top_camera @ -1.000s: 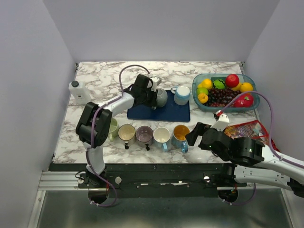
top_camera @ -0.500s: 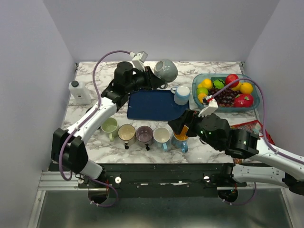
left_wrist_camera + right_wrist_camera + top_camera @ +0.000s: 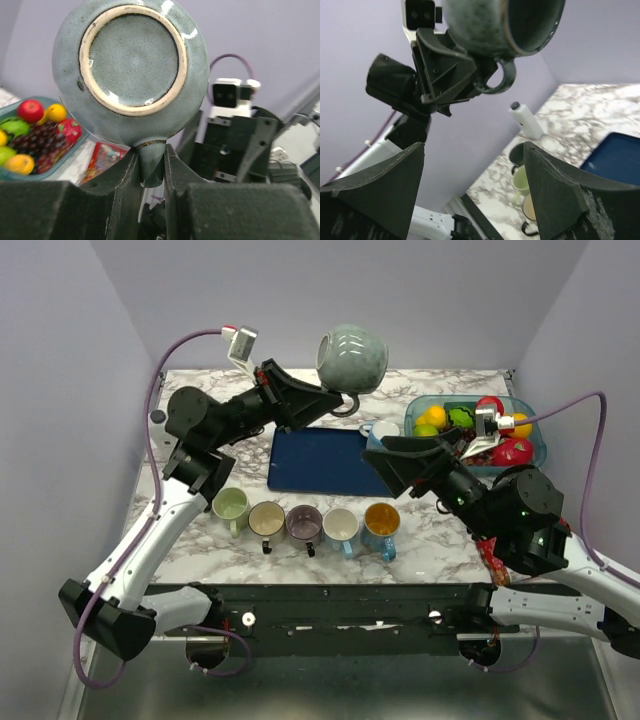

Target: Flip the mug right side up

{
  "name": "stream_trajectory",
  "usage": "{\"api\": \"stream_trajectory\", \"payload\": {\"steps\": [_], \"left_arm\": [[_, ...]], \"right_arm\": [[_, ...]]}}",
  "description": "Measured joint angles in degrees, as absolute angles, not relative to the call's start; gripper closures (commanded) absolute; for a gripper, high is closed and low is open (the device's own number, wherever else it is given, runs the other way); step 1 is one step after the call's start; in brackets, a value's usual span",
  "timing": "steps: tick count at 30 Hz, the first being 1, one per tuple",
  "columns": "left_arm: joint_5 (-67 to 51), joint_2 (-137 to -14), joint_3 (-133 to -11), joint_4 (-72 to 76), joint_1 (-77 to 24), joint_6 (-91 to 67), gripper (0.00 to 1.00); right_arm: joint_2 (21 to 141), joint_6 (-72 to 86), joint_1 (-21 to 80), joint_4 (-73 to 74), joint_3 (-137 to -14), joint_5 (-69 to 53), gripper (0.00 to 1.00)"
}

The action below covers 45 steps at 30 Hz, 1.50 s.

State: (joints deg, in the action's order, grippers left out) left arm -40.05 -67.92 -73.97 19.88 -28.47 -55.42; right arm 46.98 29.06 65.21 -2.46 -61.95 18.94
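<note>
The left gripper (image 3: 330, 400) is clamped on the handle of the mug (image 3: 352, 357) and holds it high in the air above the back of the table (image 3: 252, 447), over the far edge of the blue tray (image 3: 325, 462). The mug looks tipped on its side: the left wrist view stares straight at its base, and the right wrist view catches the mouth from below. The right gripper (image 3: 392, 465) is raised under it, jaws spread wide with nothing between them.

This looks like a handoff for the flip. The smart move is probably for the right gripper to pinch the free part of the handle – the round glazed body looks slippery – and for the left not to let go until that grip is solid.

Hard to tell: the top of the mug is cut off in the right wrist view, the inside is just dark, and it's not clear how near the right fingers actually are to the mug.
</note>
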Motion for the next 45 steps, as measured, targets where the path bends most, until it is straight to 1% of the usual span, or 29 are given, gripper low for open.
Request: {"api": "stream_trajectory", "payload": {"steps": [3, 7, 12, 14, 15, 17, 18, 24, 26, 27, 29, 30, 33, 34, 35, 42, 43, 44, 45], "left_arm": [[-41.23, -64.82, -73.56, 22.59, -29.06, -57.34, 1.0], [-42.33, -61.69, -73.56, 24.47, -30.3, -58.57, 1.0], [-43.27, -60.03, -73.52, 25.74, -31.35, -59.13, 1.0], [-43.38, -59.99, -73.36, 25.85, -31.59, -59.29, 1.0], [-43.38, -60.01, -73.28, 25.82, -31.64, -59.31, 1.0], [-43.42, -60.01, -72.88, 25.65, -31.66, -59.42, 1.0], [-43.42, -60.01, -72.69, 25.61, -31.73, -59.46, 1.0], [-43.62, -60.03, -72.29, 25.67, -32.01, -59.72, 1.0], [-43.77, -59.99, -72.29, 25.78, -32.05, -59.83, 1.0], [-43.81, -59.99, -72.29, 25.89, -32.08, -59.86, 1.0], [-43.81, -59.99, -72.29, 26.13, -32.32, -59.9, 1.0], [-43.88, -59.99, -72.29, 26.22, -32.4, -59.94, 1.0], [-44.05, -59.99, -72.29, 27.05, -32.38, -59.59, 1.0], [-43.99, -60.01, -72.29, 27.64, -32.38, -59.35, 1.0], [-43.97, -60.01, -72.29, 28.21, -32.38, -59.22, 1.0], [-43.77, -60.12, -72.29, 29.1, -32.49, -59.27, 0.99], [-43.77, -60.23, -72.29, 29.1, -32.49, -59.24, 0.93], [-43.77, -60.27, -72.29, 29.08, -32.49, -59.2, 0.71], [-43.77, -60.34, -72.27, 28.97, -32.51, -59.05, 0.61]], "right_arm": [[48.05, 27.38, 65.12, -5.56, -62.85, 16.4, 0.21], [50.76, 25.58, 65.01, -8.16, -65.47, 12.78, 0.21], [53.41, 23.49, 64.9, -10.98, -68.1, 7.79, 0.21], [54.5, 22.94, 64.86, -11.73, -69.43, 6.13, 0.23], [54.94, 22.74, 64.86, -12.16, -69.91, 5.5, 0.27], [55.68, 22.35, 64.86, -12.58, -70.59, 4.6, 0.31], [56.05, 22.26, 64.86, -12.69, -70.89, 4.34, 0.35], [57.78, 21.91, 64.71, -13.63, -71.16, 4.01, 0.52], [58.15, 21.82, 64.53, -13.87, -71.16, 4.05, 0.53], [58.33, 21.78, 64.47, -14.04, -71.16, 4.05, 0.56], [58.74, 21.67, 64.42, -14.48, -71.16, 4.03, 0.64], [58.96, 21.47, 64.42, -14.55, -71.16, 4.05, 0.71], [59.64, 21.8, 64.25, -15.49, -71.35, 4.54, 0.83], [59.75, 22.17, 64.23, -15.59, -71.66, 4.67, 0.94], [59.83, 22.33, 64.25, -15.59, -71.94, 4.6, 0.99], [59.77, 21.96, 64.42, -15.62, -72.1, 5.1, 0.99], [59.68, 21.93, 64.42, -15.51, -72.05, 5.54, 0.99], [59.55, 21.93, 64.42, -15.38, -71.99, 6.17, 0.99], [59.42, 21.93, 64.45, -15.27, -71.85, 6.79, 1.0]]}}
